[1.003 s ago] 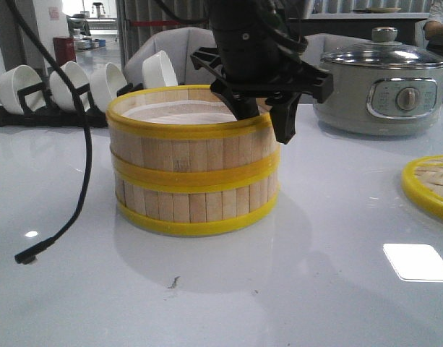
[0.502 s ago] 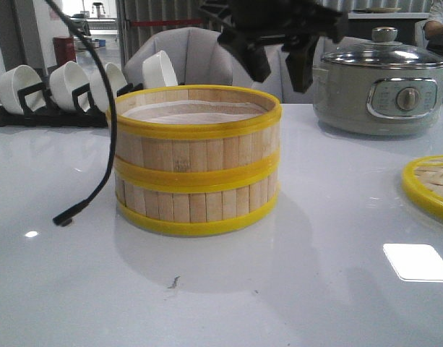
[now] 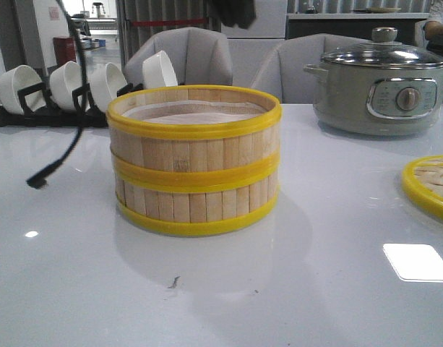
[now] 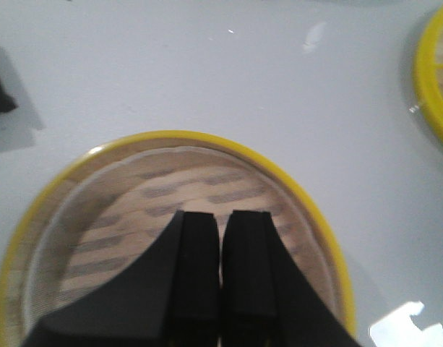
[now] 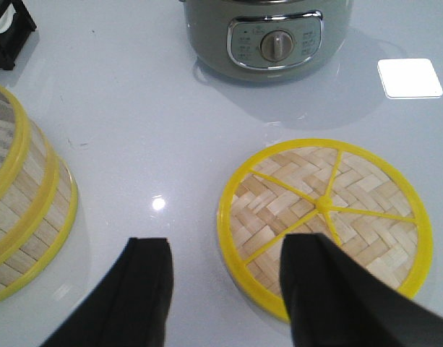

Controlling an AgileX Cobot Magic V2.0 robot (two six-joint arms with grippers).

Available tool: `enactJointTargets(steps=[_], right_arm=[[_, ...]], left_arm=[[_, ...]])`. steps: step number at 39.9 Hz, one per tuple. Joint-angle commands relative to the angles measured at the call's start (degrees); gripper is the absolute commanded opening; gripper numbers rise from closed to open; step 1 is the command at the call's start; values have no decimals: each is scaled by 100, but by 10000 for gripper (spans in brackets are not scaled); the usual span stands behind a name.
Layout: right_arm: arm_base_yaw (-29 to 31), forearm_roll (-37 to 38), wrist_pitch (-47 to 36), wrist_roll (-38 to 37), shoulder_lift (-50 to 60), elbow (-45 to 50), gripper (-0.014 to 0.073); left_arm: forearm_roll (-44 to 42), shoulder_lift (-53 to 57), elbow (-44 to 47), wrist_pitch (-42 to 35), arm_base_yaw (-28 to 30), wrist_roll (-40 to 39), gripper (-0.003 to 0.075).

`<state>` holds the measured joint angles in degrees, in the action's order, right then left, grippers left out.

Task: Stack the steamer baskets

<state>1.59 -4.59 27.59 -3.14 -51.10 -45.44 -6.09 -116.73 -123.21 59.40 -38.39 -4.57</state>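
Left end effector (image 4: 221, 253) poised above the stacked steamer baskets (image 3: 194, 160), fingers pressed almost together, only a thin slit between them, nothing held. Right end effector (image 5: 225, 282) spread wide, gripping nothing, hanging over the white worktop (image 3: 279, 289), one finger at about 7 o'clock off the woven lid (image 5: 324, 221) and the other overlapping its edge near 6 o'clock.

Seen from the front: baskets sitting one atop the other, mid-worktop, yellow bands aligned, whitish lining visible inside the upper one. Grey electric pot (image 3: 384, 90) with glass lid at roughly 2 o'clock from the stack, well apart. Rack of white bowls (image 3: 84, 83) at about 10 o'clock, behind. Woven lid's yellow rim showing at 3 o'clock, lying flat at the frame's edge. Black cable (image 3: 66, 137) dangling at 9 o'clock, its tip just clear of the surface.
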Motion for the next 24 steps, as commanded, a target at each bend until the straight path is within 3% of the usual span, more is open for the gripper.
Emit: enactJointTargets(steps=[1,13,24], right_arm=[[12,17,-394,15,42,-223,445],[12,17,-394,15,42,-223,445],[12,17,-394,15,42,-223,445]], left_arm=[[-103,668,-207,-213,408,-122,85],[-103,1559,107,-158,1698,-248,85],[124,2727,1428,-523,2627,-288,85]])
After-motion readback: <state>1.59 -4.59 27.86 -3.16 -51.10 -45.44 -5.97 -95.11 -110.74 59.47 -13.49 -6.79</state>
